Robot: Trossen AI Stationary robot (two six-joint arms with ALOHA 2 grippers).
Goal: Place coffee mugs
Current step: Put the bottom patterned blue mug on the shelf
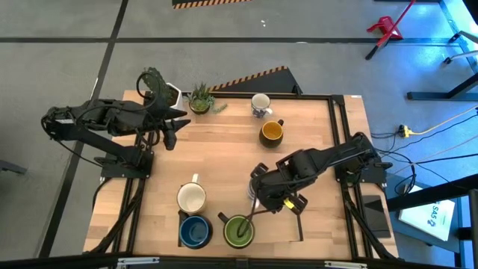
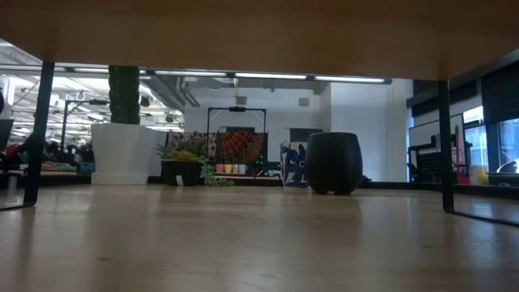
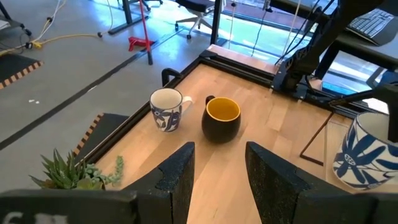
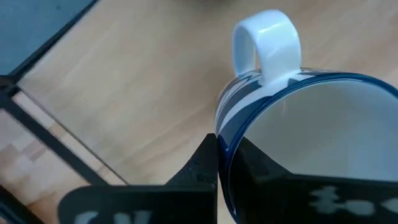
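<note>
Mug in right end effector, empty.

Up top, the high view looks straight down on the whole table with both arms. The low view sits at tabletop level, facing across the boards into the room. The left wrist view looks forward over the far edge at a patterned mug and a dark, yellow-lined mug, both also seen from above. The right wrist view is pressed close against a blue-striped mug.
</note>
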